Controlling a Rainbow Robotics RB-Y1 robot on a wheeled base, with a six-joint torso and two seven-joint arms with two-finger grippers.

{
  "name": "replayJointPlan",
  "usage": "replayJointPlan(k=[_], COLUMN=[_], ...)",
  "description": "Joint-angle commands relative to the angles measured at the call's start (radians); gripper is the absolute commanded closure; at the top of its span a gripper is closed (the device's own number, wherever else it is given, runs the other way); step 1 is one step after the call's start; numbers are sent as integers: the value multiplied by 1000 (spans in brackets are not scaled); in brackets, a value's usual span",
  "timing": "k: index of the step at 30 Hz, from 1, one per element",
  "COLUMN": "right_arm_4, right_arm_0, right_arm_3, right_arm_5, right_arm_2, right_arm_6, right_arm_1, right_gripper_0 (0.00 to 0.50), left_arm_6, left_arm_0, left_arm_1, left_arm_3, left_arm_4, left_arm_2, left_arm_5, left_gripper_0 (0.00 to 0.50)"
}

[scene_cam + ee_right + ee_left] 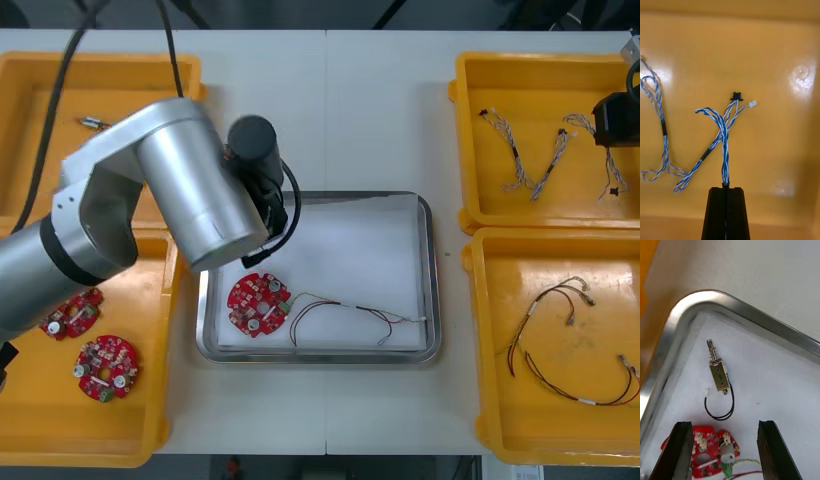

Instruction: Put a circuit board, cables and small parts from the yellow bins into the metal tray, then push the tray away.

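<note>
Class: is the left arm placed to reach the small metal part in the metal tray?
Probably yes: the left arm holds its jaws open over the metal tray, the small metal part uncovered ahead.

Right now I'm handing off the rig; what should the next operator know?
Left end effector: open, over the tray's left side, holding nothing.
Right end effector: shut on a blue-white cable over the far right bin.
In tray: board, red-yellow cable, small part.
Left to do: carry the blue-white cable to the tray, then push the tray away.
</note>
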Motion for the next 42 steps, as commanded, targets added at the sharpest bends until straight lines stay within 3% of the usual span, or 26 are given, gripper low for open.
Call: replayJointPlan(k=[1, 9, 14, 19, 30, 38, 42], right_arm_4=[9, 0, -8, -23, -59, -108, -148], right_arm_0=[-26, -26, -26, -26, -26, -26, -26], right_arm_3=[-88, -180, -245, -312, -478, -584, -630], right_arm_5=[83, 222, 311, 383, 500, 502, 502], right_arm_2=[-58, -94, -114, -115, -115, -86, -37], right_arm_6=[34, 31, 34, 28, 11, 4, 4], right_arm_1=[-50, -50, -47, -42, 7, 52, 55], right_gripper_0=[500, 500, 500, 500, 500, 500, 500], left_arm_6=[46, 40, 14, -72, -184, -218, -304], left_arm_0=[-69, -129, -190, -221, -267, -298, -305], left_arm_1=[75, 180, 259, 315, 385, 419, 440], left_arm_3=[-66, -31, 60, 178, 448, 635, 707], left_arm_4=[100, 313, 461, 545, 576, 579, 580], left_arm_2=[116, 252, 323, 383, 410, 410, 410], left_arm_5=[55, 67, 67, 67, 35, -19, -34], left_gripper_0=[0, 0, 0, 0, 0, 0, 0])
